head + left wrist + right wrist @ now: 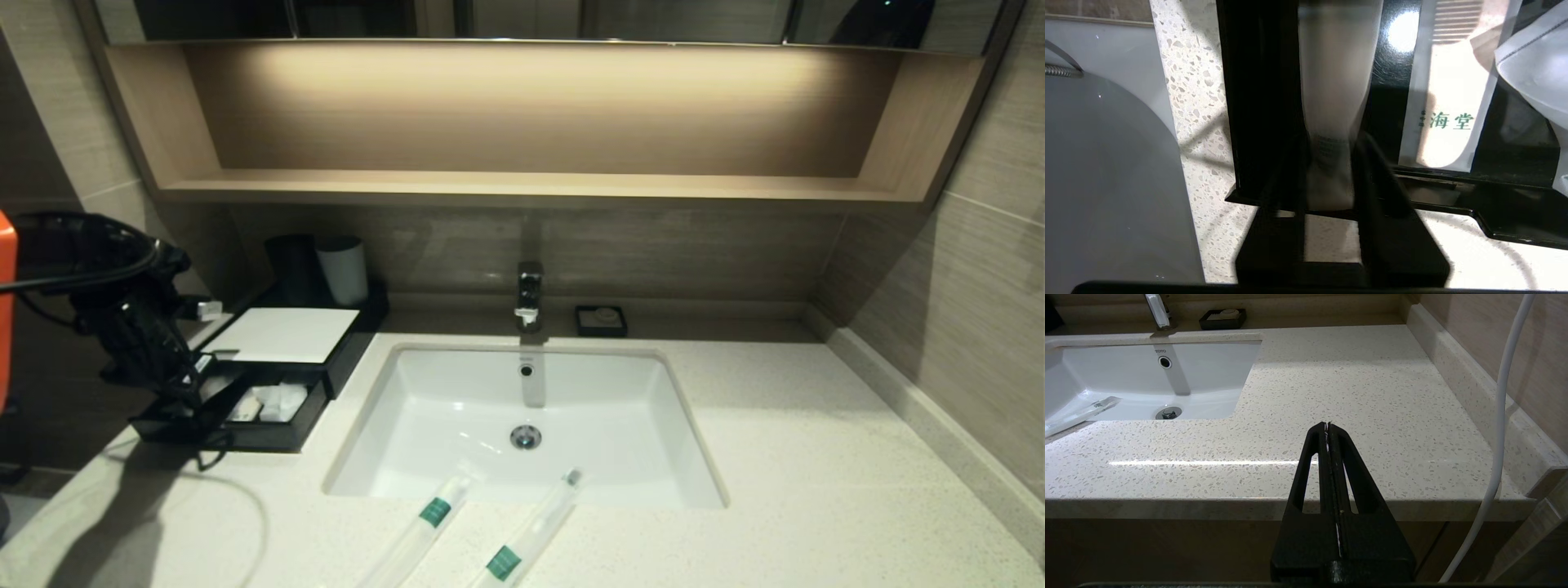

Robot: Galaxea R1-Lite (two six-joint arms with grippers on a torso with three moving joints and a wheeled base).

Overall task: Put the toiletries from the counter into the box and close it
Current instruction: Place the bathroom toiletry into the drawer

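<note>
The black box with a white top panel [286, 333] stands at the counter's [816, 457] back left, its front drawer [269, 434] pulled out. My left gripper [192, 384] is low over the drawer's left side. In the left wrist view it [1329, 143] is shut on a clear-sleeved toiletry with dark print [1337, 81], which lies along the drawer's wall. Two green-banded toiletries [433, 514] [522, 543] lie across the sink's front edge; one shows in the right wrist view [1081, 414]. My right gripper [1327, 424] is shut and empty, parked off the counter's front right.
The drawer also holds a packaged comb [1447, 102] and a white pouch [1535, 61]. The white sink [457, 392] with a faucet [529, 294] sits mid-counter. A soap dish [601, 320] and two cups [343, 269] stand at the back. A wall rises on the right.
</note>
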